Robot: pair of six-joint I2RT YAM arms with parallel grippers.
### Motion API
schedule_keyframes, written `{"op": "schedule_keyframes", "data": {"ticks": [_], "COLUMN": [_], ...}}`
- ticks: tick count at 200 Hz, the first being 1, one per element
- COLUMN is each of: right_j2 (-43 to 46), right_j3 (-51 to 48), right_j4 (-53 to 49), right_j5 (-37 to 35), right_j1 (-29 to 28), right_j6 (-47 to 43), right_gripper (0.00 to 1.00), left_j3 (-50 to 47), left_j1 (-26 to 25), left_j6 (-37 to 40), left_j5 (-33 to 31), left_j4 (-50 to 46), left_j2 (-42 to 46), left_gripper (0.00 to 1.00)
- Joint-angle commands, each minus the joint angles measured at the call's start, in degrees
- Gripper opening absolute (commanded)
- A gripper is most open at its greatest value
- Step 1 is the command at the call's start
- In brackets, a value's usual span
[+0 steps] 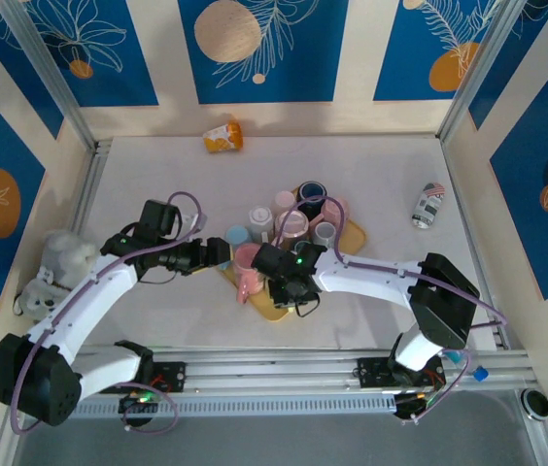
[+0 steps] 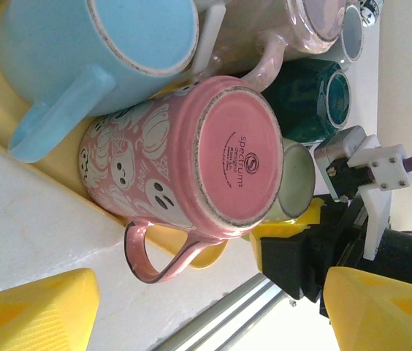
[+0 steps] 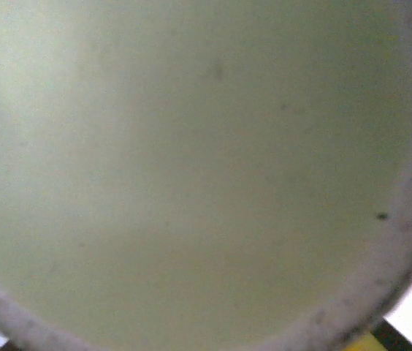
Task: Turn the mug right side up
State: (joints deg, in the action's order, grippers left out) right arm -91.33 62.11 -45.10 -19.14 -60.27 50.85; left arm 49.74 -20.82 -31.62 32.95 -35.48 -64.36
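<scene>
A pink mug (image 2: 191,157) with white ghost faces stands upside down on the yellow tray (image 2: 210,256), its printed base toward the left wrist camera and its handle (image 2: 151,252) pointing at the table. From above, the pink mug (image 1: 247,258) is at the tray's left end. My left gripper (image 2: 206,314) is open just short of it, one yellow finger on each side (image 2: 34,311). My right gripper (image 1: 290,282) is at a pale green mug (image 2: 299,183) just right of the pink one; one yellow finger (image 2: 294,256) lies against it. The pale green mug (image 3: 191,161) hides the right jaws.
Several other mugs crowd the tray: light blue (image 2: 82,51), pale pink (image 2: 294,29), dark teal (image 2: 315,99). An orange cup (image 1: 223,136) lies by the back wall, a can (image 1: 429,205) at right, a white plush toy (image 1: 65,254) at left. The metal rail (image 1: 352,357) runs along the front.
</scene>
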Motion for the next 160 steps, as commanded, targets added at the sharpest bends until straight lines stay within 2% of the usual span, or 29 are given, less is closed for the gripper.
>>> {"op": "schedule_keyframes", "data": {"ticks": [1,15,45,110,130,160], "right_j2": [0.42,1.26,3.33,9.02,11.01,16.25], "right_j3": [1.44,1.52,1.27,2.39,3.63,5.16], "right_j4": [-1.5,-1.91,-2.03,-3.65,-5.45,-7.41], "right_j5": [-0.62,-1.31,-1.35,-1.47,-0.73,2.07], "right_j1": [0.02,-0.19,-0.26,-0.34,-0.1,0.18], "right_j6": [0.03,-0.01,0.26,-1.12,-1.99,-3.56], "right_gripper": [0.22,0.16,0.11,0.05,0.04,0.0], "left_j3": [-0.6,-0.52,-0.12,0.93,2.01,3.82], "left_j1": [-0.28,-0.28,-0.28,-0.27,-0.21,-0.28], "left_j6": [-0.37,-0.23,-0.11,-0.55,-0.33,-0.81], "left_j5": [-0.15,-0.16,-0.55,-0.64,-1.09,-1.37], "left_j4": [0.25,-0.01,-0.54,-0.21,-0.29,0.21], "left_j2": [1.02,1.08,1.27,1.43,1.64,3.19], "left_gripper": [0.8,0.79,0.79,0.79,0.72,0.72]}}
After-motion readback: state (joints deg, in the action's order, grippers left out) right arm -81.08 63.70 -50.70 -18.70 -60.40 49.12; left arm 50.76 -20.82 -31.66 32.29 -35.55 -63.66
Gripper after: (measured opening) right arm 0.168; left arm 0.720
